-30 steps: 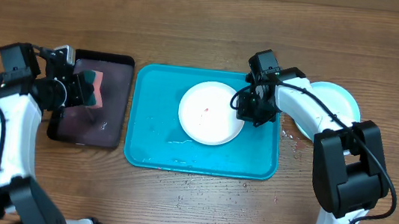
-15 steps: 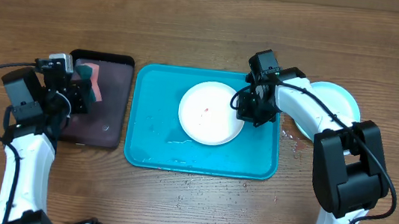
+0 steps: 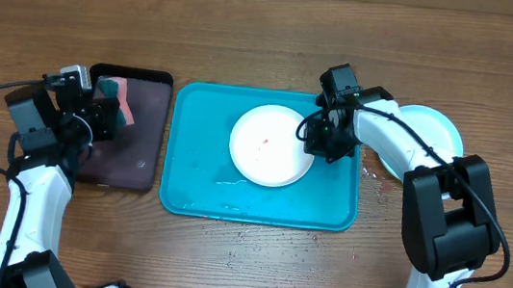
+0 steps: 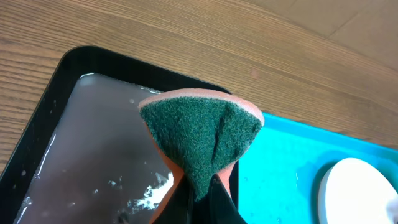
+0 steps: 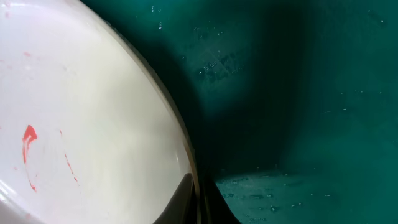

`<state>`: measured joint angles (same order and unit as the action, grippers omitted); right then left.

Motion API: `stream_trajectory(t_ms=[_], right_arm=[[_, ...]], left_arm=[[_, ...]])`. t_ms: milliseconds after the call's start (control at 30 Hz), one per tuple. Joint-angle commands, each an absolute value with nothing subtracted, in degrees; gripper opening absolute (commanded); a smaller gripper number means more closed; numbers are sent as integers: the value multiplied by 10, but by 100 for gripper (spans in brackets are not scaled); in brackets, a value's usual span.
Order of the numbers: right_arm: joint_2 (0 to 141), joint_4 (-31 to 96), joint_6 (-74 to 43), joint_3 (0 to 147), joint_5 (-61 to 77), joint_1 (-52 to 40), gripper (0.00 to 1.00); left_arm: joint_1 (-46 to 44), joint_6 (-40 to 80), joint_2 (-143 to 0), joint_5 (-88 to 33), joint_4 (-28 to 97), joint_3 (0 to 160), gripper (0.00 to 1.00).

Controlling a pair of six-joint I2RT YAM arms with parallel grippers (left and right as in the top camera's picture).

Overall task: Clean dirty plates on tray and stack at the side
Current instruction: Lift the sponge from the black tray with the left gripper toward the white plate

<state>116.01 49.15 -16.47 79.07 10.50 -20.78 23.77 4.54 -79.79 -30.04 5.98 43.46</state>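
Note:
A white plate (image 3: 271, 146) with a small red smear lies in the turquoise tray (image 3: 197, 171). My right gripper (image 3: 313, 143) is shut on the plate's right rim; the wrist view shows the rim (image 5: 124, 124) pinched between the fingers (image 5: 198, 202) and red smears on the plate. A light cyan plate (image 3: 434, 131) lies on the table right of the tray, partly hidden by my right arm. The yellow-green plate is out of view. My left gripper (image 3: 105, 112) is shut on a green-and-orange sponge (image 4: 202, 140) held over the black tray (image 4: 81, 155).
The black tray (image 3: 134, 154) holds wet, foamy water and sits left of the turquoise tray. Water drops lie on the turquoise tray's floor and on the table in front of it. Small red specks mark the table (image 3: 383, 183) by the tray's right edge.
My left arm has turned a little with the sponge, which now sits over the black tray's far left corner. The right arm and white plate have not moved.

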Motion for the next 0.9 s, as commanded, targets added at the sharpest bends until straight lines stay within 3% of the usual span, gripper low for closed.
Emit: stream_trajectory(t_ms=[0, 467, 633, 867], right_arm=[[1165, 492, -164, 787, 99, -210, 4], [1165, 491, -113, 787, 99, -211, 4], [1165, 498, -90, 787, 103, -212, 4], [1165, 504, -85, 787, 103, -222, 4]], left_arm=[[242, 54, -799, -316, 55, 431, 4], [220, 54, -799, -296, 69, 431, 4], [142, 48, -802, -169, 135, 435, 4], [1, 42, -852, -131, 274, 582, 4]])
